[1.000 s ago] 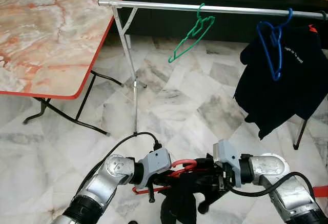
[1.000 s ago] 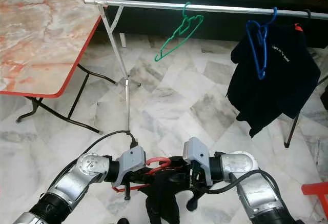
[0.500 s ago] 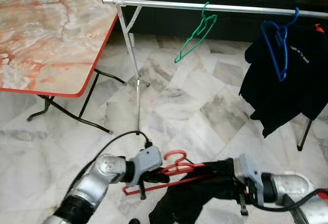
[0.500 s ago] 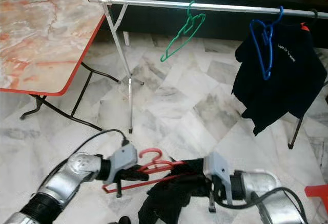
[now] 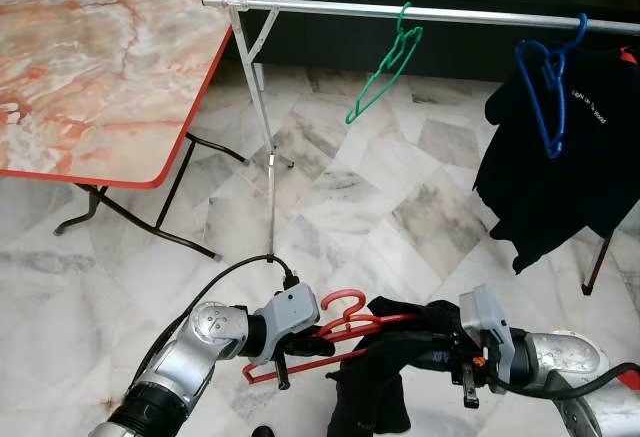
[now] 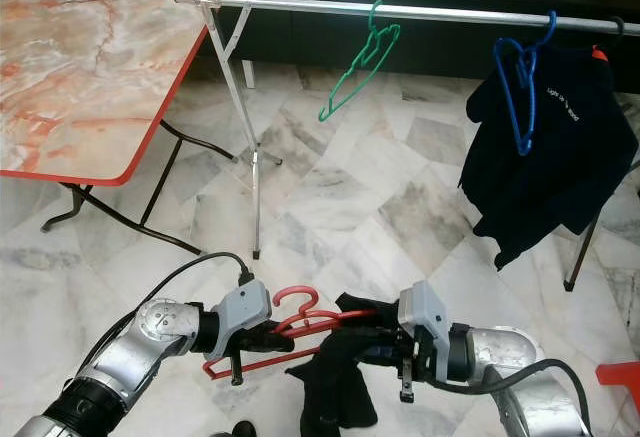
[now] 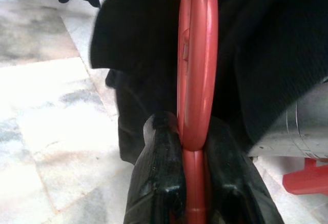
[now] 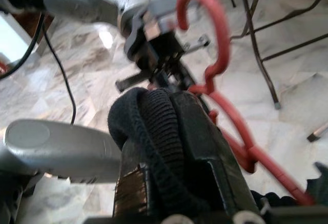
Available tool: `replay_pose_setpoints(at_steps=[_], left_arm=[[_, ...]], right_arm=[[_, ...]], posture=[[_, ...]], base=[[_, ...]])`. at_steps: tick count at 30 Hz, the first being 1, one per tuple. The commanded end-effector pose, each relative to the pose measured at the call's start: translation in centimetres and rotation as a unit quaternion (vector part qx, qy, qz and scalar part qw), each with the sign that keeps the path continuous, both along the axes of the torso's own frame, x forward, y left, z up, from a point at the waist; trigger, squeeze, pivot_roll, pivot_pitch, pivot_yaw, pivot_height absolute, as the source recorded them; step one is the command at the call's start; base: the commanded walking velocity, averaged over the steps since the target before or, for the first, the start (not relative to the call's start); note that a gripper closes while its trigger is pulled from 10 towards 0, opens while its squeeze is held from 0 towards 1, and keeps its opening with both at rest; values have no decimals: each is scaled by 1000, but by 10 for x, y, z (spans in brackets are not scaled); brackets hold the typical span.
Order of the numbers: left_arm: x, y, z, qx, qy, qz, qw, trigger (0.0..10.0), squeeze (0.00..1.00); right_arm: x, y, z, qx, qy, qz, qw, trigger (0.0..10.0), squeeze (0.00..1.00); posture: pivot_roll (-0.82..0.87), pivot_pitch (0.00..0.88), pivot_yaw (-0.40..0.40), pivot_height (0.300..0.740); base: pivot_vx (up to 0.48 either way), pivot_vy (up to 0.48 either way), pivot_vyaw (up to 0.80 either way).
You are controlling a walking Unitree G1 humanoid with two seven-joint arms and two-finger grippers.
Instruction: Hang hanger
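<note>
While the left gripper [image 7: 195, 183] pinches the red hanger [image 5: 335, 332] between its two black fingers [image 7: 159, 178], the right gripper [image 8: 169, 147] is clamped on a fold of the black garment [image 5: 375, 392] draped over that hanger's right end. Hanger and garment sit low between the two arms, well below the silver rail [image 5: 420, 14]. Farther off, a green hanger [image 5: 385, 65] hangs empty near the rail's middle, a blue hanger [image 5: 548, 82] hangs empty in front of a dark shirt [image 5: 560, 172] toward its right end, and a marble-topped table [image 5: 100, 57] stands left of the rail.
</note>
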State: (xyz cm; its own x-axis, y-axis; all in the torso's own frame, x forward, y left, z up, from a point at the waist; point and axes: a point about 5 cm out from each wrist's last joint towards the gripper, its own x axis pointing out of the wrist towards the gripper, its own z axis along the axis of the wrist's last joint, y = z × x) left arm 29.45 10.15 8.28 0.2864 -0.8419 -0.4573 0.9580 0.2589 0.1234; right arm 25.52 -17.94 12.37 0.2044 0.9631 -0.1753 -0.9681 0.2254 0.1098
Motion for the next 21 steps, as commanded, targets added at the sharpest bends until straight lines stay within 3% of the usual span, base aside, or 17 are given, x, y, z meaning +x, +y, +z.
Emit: replay_pose_setpoints(at_steps=[1, 11, 15, 21], left_arm=[[-4, 2, -3, -2, 8, 0, 1000, 0, 0], [-9, 12, -8, 7, 17, 8, 1000, 0, 0], [-14, 27, -13, 21, 28, 20, 999, 0, 0], [-21, 52, -14, 44, 46, 25, 998, 0, 0]], right_arm=[[-1, 2, 5, 17, -8, 4, 1000, 0, 0], [-2, -2, 5, 17, 5, 5, 1000, 0, 0], [-5, -17, 3, 7, 17, -5, 1000, 0, 0], [-9, -24, -2, -10, 29, -12, 999, 0, 0]], posture=[[-5, 250, -17, 740], [-5, 246, -19, 740], [-9, 240, -22, 740], [-9, 230, -26, 740]], base=[[0, 0, 0], [0, 0, 0], [0, 0, 0], [0, 0, 0]])
